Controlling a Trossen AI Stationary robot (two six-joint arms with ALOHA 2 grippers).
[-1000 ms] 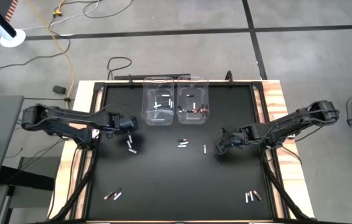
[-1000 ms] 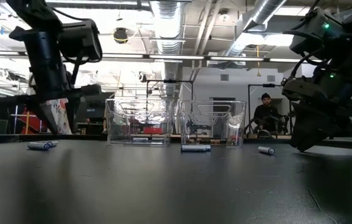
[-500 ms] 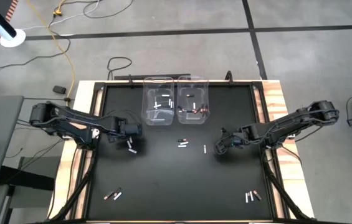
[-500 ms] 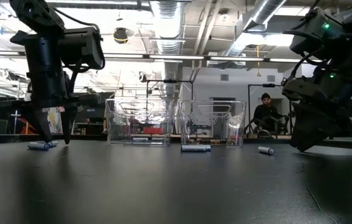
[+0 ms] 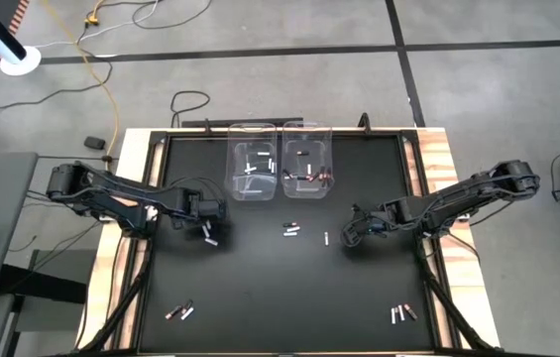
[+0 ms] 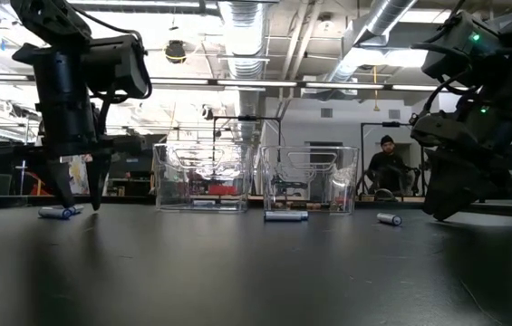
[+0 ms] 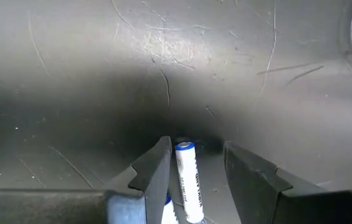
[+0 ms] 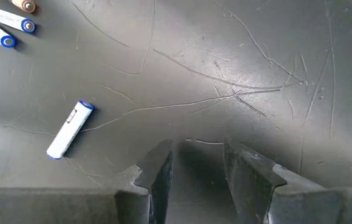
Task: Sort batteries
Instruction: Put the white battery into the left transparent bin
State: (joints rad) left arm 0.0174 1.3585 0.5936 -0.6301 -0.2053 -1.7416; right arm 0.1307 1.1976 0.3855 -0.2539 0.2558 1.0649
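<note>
Several batteries lie on the black table (image 5: pixel 260 278). Three lie at the left (image 5: pixel 208 234), three more near the middle (image 5: pixel 290 228), and a single white one (image 5: pixel 326 237) is farther right. My left gripper (image 7: pixel 194 177) points down, open, over the left group. Its fingers stand on either side of a white, blue-capped battery (image 7: pixel 187 180), with a second battery (image 7: pixel 167 208) just showing beside one finger. In the low view its fingertips (image 6: pixel 95 201) hang just above the table beside those batteries (image 6: pixel 59 213). My right gripper (image 8: pixel 194 168) stands open over bare table, next to the single white battery (image 8: pixel 70 129).
Two clear bins (image 5: pixel 251 159) (image 5: pixel 304 159) with batteries inside stand at the table's far edge. More batteries lie near the front left (image 5: pixel 178 310) and front right (image 5: pixel 401 312). A person (image 6: pixel 385 167) sits in the room behind.
My left gripper has moved toward the table's near edge and sunk onto the left group of batteries. It has tipped from a slant to pointing nearly straight down. The batteries have stayed in place.
</note>
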